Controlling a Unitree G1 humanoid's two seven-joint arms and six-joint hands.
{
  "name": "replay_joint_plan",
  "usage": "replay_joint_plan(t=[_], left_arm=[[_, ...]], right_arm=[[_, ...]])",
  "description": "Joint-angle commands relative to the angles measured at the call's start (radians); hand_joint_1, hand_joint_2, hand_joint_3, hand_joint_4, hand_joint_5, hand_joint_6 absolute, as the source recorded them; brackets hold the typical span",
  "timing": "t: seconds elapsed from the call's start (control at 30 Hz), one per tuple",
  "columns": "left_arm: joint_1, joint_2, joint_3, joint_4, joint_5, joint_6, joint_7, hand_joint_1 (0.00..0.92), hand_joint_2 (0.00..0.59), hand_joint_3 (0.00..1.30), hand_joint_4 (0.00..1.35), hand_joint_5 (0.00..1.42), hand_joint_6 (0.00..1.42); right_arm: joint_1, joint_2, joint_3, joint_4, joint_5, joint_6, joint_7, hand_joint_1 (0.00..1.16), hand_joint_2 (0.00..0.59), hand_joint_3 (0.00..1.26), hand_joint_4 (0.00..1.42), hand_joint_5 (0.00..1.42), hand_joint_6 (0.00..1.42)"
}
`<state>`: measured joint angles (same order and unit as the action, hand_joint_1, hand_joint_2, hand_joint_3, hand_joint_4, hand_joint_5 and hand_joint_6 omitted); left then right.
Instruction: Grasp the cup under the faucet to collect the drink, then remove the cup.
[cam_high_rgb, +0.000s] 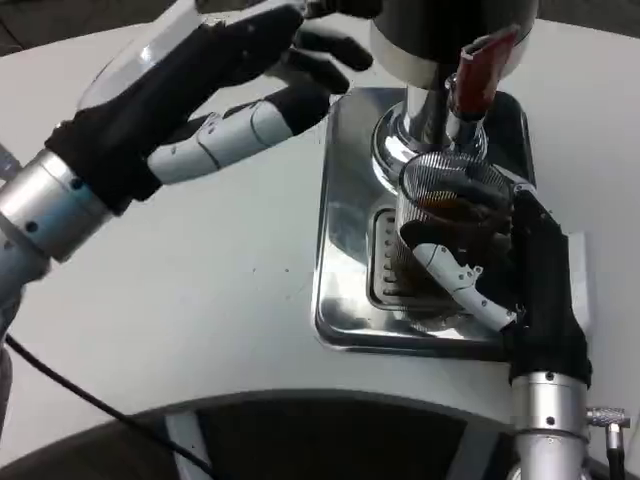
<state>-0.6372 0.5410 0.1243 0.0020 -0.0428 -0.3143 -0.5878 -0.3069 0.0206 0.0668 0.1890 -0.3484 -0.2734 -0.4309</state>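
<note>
Cup (447, 235), clear and ribbed with dark drink in it, is held up above the steel tray (345, 215) of the dispenser (440, 40), right beneath the faucet (432, 120) with its red handle (480, 70). It is over the slotted grille (383, 262) in the tray. The right hand (500, 265) grips the cup from the right side, a white finger (455, 275) wrapped across its front and black fingers around its far side. The left hand (215, 95) hovers above the table (200, 290) to the left of the dispenser, fingers spread apart and holding nothing, its fingertips reaching toward the dispenser's body. A black cable (90, 400) runs across the table's near left edge.
</note>
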Motion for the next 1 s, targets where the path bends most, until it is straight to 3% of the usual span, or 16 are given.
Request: replay_joint_plan(t=[0.03, 0.33, 1.0], left_arm=[[0.081, 0.013, 0.026, -0.041, -0.021, 0.027, 0.021, 0.000, 0.133, 0.24, 0.35, 0.41, 0.43], [0.207, 0.023, 0.046, -0.044, 0.011, 0.046, 0.056, 0.000, 0.134, 0.24, 0.35, 0.41, 0.45], [0.281, 0.031, 0.014, 0.017, 0.057, 0.041, 0.087, 0.000, 0.140, 0.24, 0.34, 0.40, 0.44]], right_arm=[[0.028, 0.001, 0.000, -0.014, -0.003, -0.029, -0.006, 0.71, 0.247, 0.60, 0.70, 0.80, 0.74], [0.051, -0.006, -0.011, -0.051, -0.005, -0.044, -0.006, 0.74, 0.222, 0.67, 0.80, 0.94, 0.91], [0.147, -0.030, -0.022, -0.169, -0.001, -0.039, 0.028, 0.76, 0.209, 0.76, 0.90, 1.11, 1.12]])
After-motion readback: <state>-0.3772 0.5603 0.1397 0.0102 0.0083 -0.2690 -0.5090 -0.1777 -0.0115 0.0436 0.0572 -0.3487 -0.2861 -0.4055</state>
